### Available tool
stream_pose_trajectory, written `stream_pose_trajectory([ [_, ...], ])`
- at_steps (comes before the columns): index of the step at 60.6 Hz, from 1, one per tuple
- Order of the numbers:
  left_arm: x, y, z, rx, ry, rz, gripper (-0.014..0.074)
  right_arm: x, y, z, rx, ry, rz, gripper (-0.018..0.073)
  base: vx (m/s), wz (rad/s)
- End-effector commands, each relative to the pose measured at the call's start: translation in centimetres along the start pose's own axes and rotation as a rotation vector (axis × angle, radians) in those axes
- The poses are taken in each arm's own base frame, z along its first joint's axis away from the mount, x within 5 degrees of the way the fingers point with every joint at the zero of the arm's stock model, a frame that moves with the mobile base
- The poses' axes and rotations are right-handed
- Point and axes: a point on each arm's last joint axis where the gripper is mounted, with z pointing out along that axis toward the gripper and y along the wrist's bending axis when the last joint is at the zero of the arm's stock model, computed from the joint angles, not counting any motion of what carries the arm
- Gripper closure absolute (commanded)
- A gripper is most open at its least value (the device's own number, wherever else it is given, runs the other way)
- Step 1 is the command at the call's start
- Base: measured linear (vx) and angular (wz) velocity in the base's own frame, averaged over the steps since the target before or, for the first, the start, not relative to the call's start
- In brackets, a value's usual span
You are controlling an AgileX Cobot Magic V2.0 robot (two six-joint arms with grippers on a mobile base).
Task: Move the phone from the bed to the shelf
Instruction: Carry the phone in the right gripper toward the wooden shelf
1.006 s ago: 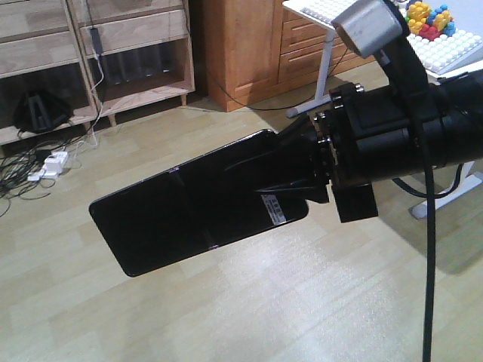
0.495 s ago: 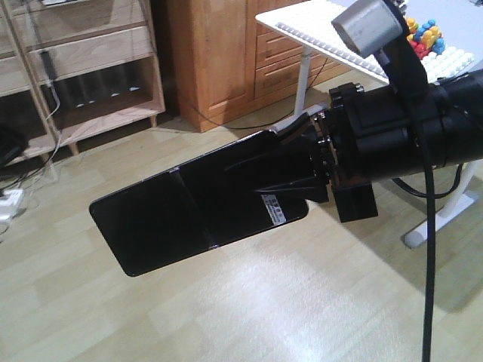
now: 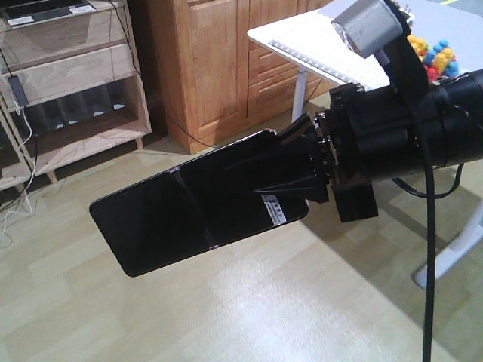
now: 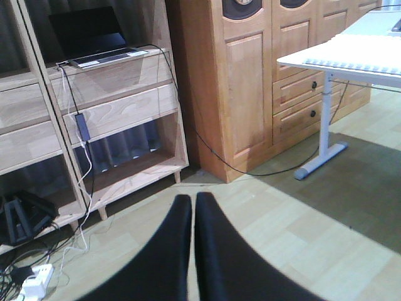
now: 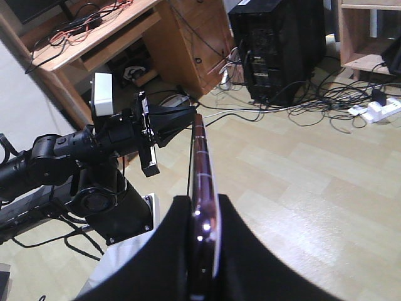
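Right gripper (image 3: 296, 162) still pinches the slim glossy black phone (image 3: 189, 207) by its sticker end, mid-air over the floor (image 3: 302, 309); left gripper (image 4: 193, 216) pressed together, empty; pale-wood tiered shelf (image 3: 83, 60) has slid left in view, so the base looks to be turning, placement pending.

Bare floor (image 3: 249, 302) below, shelf (image 4: 119, 106) ahead

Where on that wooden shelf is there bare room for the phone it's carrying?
The low shelf board, right of the hanging cables, looks bare. The top board is taken by a laptop; the lower left bay is crowded with a black gadget.
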Motion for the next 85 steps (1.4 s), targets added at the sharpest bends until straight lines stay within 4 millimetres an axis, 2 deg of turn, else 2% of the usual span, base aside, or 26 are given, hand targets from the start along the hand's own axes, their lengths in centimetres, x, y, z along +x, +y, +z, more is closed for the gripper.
stream_pose_trajectory([
  [1, -1.42, 0.16, -0.30, -0.009, -0.107, -0.014, 0.0595, -1.37, 2.12, -0.85, -0.087, -0.073, -0.029, 0.0561, 0.40, 0.04],
  [85, -1.42, 0.16, -0.30, -0.009, -0.107, -0.014, 0.0595, -1.38, 2.12, -0.85, -0.088, -0.074, -0.029, 0.0561, 0.40, 0.14],
])
